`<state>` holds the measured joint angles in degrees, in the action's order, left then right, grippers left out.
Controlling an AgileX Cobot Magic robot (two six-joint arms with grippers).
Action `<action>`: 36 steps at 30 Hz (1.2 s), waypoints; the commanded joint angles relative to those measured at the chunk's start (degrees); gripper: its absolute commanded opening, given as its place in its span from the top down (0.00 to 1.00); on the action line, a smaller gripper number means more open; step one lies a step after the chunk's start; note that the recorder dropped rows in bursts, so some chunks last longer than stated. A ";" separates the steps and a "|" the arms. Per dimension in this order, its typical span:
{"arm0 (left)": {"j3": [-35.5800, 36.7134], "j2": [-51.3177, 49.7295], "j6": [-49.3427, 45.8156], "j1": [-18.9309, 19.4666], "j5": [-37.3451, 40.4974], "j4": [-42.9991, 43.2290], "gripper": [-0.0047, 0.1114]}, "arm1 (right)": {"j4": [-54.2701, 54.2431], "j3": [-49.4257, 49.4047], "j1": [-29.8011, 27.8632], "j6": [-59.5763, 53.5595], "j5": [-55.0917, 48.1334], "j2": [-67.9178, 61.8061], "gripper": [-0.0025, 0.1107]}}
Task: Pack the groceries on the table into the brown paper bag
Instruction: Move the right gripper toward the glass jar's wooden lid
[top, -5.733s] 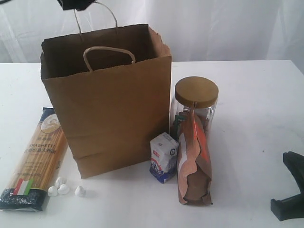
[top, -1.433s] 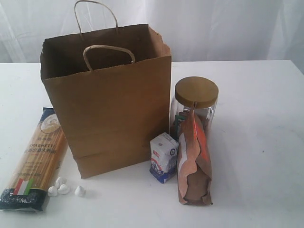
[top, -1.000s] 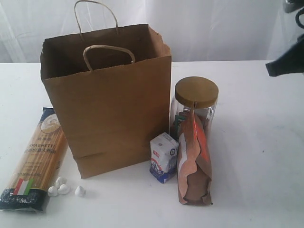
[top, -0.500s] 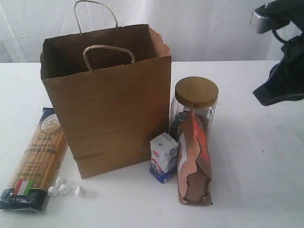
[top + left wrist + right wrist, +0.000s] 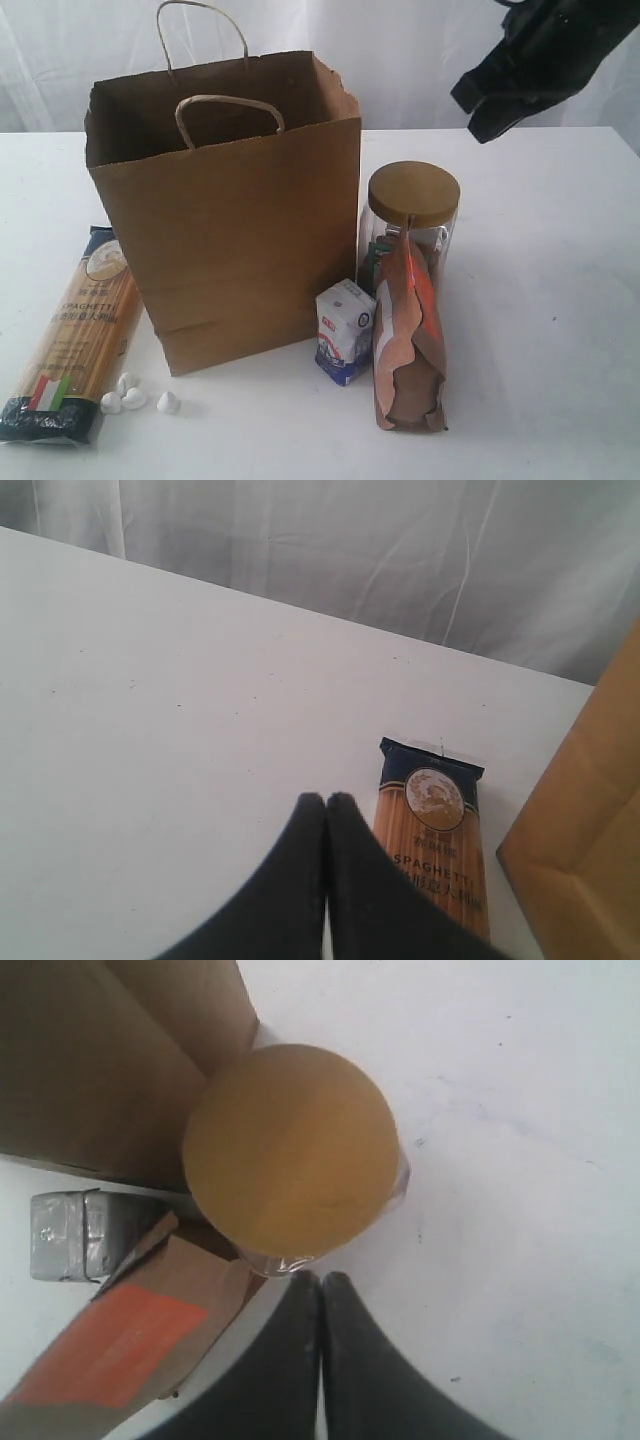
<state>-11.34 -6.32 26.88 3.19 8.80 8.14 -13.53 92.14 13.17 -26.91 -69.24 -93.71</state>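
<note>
The brown paper bag (image 5: 230, 210) stands open on the white table (image 5: 540, 300). Left of it lies the spaghetti packet (image 5: 75, 335), with small white lumps (image 5: 132, 395) by its near end. Right of the bag stand the gold-lidded glass jar (image 5: 413, 200), the white-blue carton (image 5: 345, 332) and the brown pouch (image 5: 408, 340). My right gripper (image 5: 490, 110) hangs high above the table to the right of the jar, shut and empty; its wrist view looks down on the jar lid (image 5: 290, 1150), carton (image 5: 75, 1237) and pouch (image 5: 130, 1345). My left gripper (image 5: 326, 802) is shut, empty, high above the table. The bottle and dark jar are hidden.
A white curtain (image 5: 430, 60) hangs behind the table. A corner of the bag (image 5: 585, 830) shows in the left wrist view. Bare tabletop spreads right of the jar and pouch.
My right arm has come into view at the upper right and swung left and up, now high to the right of the jar. The groceries and the bag have not moved.
</note>
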 commanded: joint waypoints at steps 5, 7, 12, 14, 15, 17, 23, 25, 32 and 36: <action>-0.22 0.34 0.21 0.13 -0.10 -0.19 0.96 | -2.32 0.59 3.65 -8.28 -0.72 -1.42 0.70; -0.22 0.34 0.21 0.13 -0.10 -0.19 0.96 | -2.21 0.59 4.19 -8.28 -0.72 -1.85 0.56; -0.22 0.34 0.10 0.13 -0.10 -0.19 0.96 | -1.86 0.59 4.58 -8.92 -0.72 -3.12 0.25; -0.22 0.34 0.10 0.13 -0.10 -0.19 0.96 | -1.86 0.59 4.58 -8.97 -0.72 -3.57 0.22; -0.22 0.34 0.10 0.13 -0.10 -0.19 0.96 | -1.86 0.59 4.58 -8.97 -0.67 -3.69 0.22; -0.22 0.34 0.10 0.13 -0.10 -0.19 0.96 | -1.86 0.59 4.58 -9.10 0.62 -3.69 0.22; 0.47 0.34 0.10 0.13 -0.15 -0.19 0.96 | -3.07 0.59 4.58 -8.97 3.65 -3.69 0.22; 2.63 0.48 0.10 0.13 -0.11 -0.19 0.96 | -3.19 0.59 4.58 -8.97 3.35 -3.69 0.22; 11.34 3.80 -2.31 0.13 -0.11 -0.19 0.96 | -2.71 0.59 4.58 -8.97 2.85 -3.69 0.07; 11.34 6.32 -3.49 0.13 5.50 -0.08 0.96 | -2.57 0.59 4.58 -8.18 0.47 -3.69 0.07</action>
<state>-0.30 -0.69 23.93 3.19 12.57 8.14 -16.40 92.38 17.70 -35.12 -67.39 -97.49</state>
